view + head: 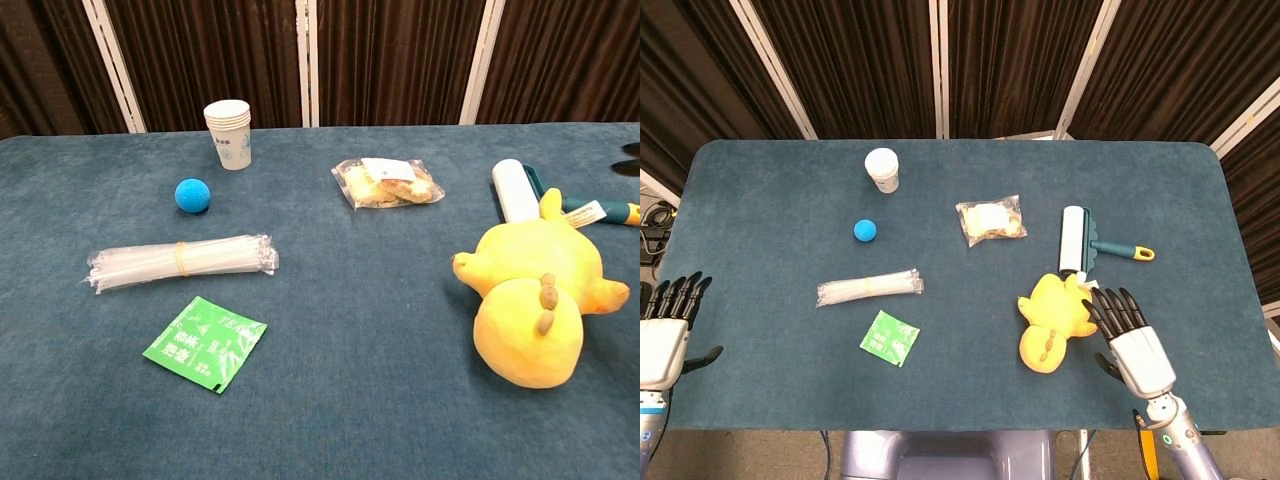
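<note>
The yellow plush toy (1050, 320) lies on the bench (760, 230) just below the lint roller (1076, 240). The right robot hand (1132, 340) hovers beside it, fingers spread and empty. The left robot hand (665, 330) waits spread and empty at the bench's edge.

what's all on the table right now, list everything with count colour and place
plush toy: 1, yellow, near right, beside right hand, apart from it
lint roller: 1, white roll, teal handle, just behind plush toy
snack bag: 1, clear, pale contents, centre
cups: 1 stack, white, far left
ball: 1, blue, in front of cups
straws: 1 bundle, clear wrap, left of centre
packet: 1, green, near straws
table: 1, teal cloth
left hand: 1, open, at table's left edge
right hand: 1, open, fingers spread
</note>
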`<move>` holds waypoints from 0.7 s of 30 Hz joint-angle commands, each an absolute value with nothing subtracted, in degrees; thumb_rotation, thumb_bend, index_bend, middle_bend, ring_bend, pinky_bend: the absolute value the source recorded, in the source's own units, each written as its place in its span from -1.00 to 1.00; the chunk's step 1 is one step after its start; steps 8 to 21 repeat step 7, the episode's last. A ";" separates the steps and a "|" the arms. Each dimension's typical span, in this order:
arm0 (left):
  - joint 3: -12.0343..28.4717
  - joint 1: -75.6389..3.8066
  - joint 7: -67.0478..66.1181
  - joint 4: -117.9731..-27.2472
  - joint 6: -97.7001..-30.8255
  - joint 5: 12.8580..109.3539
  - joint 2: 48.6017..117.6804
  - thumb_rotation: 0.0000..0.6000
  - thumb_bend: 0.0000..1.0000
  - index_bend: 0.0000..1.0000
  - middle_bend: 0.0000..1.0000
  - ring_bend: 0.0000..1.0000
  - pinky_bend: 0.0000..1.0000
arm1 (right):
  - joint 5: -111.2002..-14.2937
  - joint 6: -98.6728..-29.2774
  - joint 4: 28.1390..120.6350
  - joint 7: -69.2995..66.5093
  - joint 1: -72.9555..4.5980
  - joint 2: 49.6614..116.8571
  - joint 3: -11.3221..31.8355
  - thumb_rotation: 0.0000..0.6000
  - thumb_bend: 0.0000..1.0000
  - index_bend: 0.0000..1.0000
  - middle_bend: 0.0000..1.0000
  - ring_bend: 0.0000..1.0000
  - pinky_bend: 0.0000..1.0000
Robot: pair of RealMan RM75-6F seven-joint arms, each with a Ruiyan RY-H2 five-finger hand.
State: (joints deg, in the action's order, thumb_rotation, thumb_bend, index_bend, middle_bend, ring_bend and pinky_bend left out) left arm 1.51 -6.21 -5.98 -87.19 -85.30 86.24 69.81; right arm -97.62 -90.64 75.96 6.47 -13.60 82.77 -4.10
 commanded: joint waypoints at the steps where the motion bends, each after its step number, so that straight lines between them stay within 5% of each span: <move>1: 1.26 -5.75 -5.75 -87.16 -86.58 87.35 69.88 1.00 -0.80 -1.00 -1.00 -1.00 -1.00 | -94.12 -90.09 80.43 9.20 -11.54 78.87 -3.44 1.00 -0.31 -1.00 -1.00 -1.00 -1.00; 21: 1.23 -5.50 -4.88 -87.01 -87.56 88.35 69.67 1.00 -0.80 -1.00 -1.00 -1.00 -1.00 | -90.07 -89.88 82.32 8.36 -10.46 76.40 -0.49 1.00 -0.31 -1.00 -1.00 -1.00 -1.00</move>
